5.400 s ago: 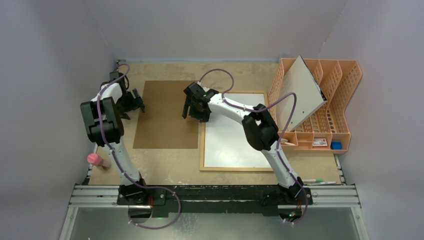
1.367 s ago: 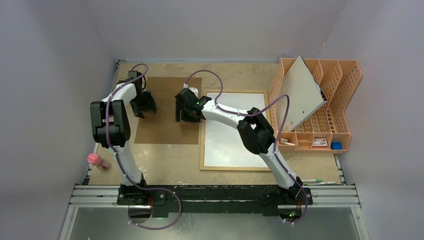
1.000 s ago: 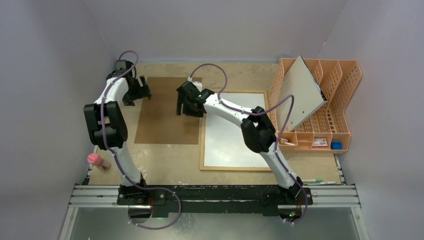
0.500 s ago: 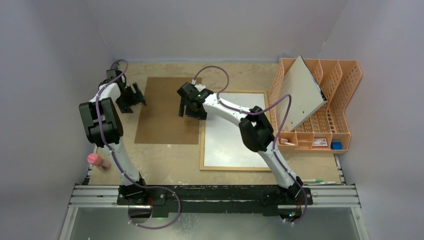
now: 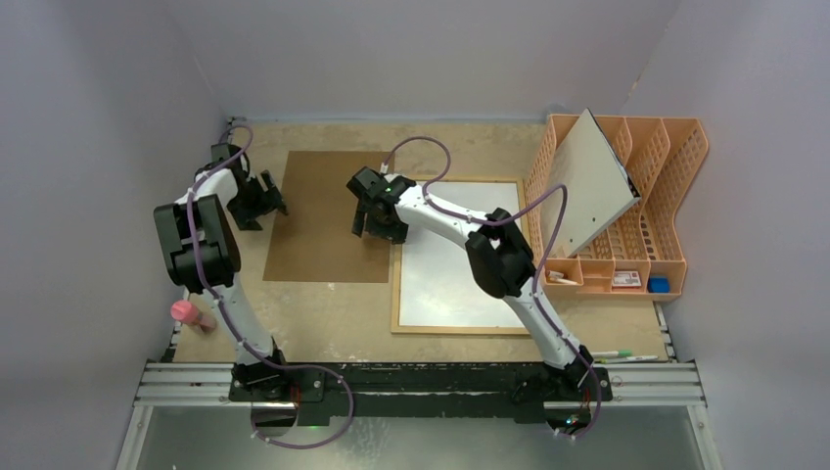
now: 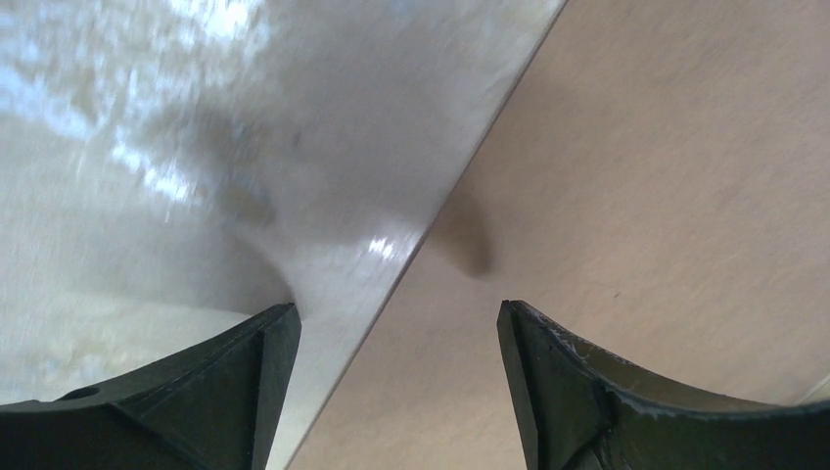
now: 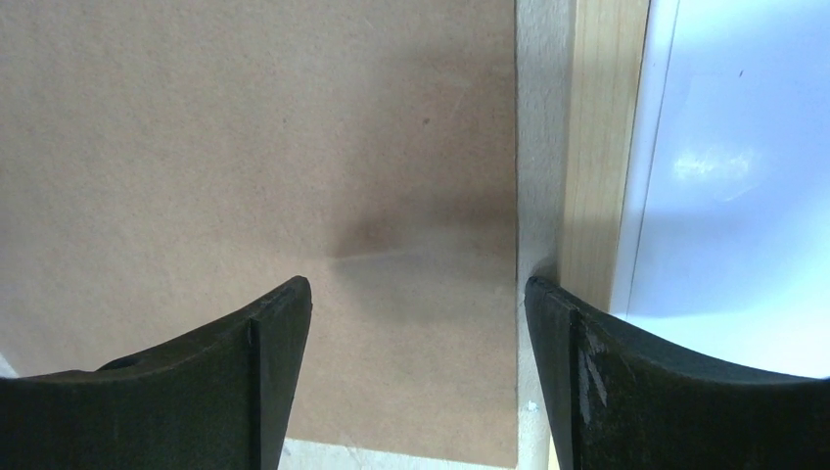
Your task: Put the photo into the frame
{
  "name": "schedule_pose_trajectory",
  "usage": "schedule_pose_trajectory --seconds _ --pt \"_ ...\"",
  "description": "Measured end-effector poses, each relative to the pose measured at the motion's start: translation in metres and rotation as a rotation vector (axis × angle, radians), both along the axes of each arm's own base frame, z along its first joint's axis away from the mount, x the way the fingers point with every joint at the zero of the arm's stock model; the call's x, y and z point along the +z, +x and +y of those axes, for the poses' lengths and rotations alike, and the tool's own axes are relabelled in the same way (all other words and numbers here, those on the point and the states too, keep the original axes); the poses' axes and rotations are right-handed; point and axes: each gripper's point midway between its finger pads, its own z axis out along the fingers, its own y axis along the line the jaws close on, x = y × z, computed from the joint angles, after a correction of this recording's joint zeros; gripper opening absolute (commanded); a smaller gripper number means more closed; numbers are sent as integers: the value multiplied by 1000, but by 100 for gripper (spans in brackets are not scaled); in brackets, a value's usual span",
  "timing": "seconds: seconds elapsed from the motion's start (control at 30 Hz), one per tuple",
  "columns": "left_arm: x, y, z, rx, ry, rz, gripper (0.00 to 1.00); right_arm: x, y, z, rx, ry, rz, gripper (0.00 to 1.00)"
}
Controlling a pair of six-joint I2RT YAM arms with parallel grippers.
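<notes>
both spread, empty | left end effector [image 6: 394,323] over board [image 6: 636,196] | right end effector [image 7: 419,294] near frame [image 7: 597,147]

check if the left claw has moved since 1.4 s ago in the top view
Yes. The left claw has moved left: it was over the brown board, and now it straddles that board's left edge, open.

The mottled beige table [image 5: 323,313] is carrying five items. A brown fibreboard panel [image 5: 328,217] is lying flat left of centre. The frame [image 5: 395,284] is lying flat just beside it, a thin strip of table separating them. An orange file rack [image 5: 675,196] is standing at the far right. A small pink object [image 5: 188,313] is lying at the left edge, and pens [image 5: 619,355] are lying at the near right.
</notes>
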Motion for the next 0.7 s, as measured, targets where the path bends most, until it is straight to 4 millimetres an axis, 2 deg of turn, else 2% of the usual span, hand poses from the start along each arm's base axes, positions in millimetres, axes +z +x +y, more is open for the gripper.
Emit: schedule_pose_trajectory --seconds 0.2,0.3,0.43,0.7 --pt "-4 -39 -3 34 23 69 79 0 -16 2 6 31 57 82" --pt "-5 -56 -5 48 27 97 78 -1 -31 1 16 52 93 81" --pt "-7 -78 -10 65 24 132 73 -1 -51 0 36 82 135 81" --pt "-9 -97 -21 67 -7 148 63 0 -69 4 89 173 198 79"
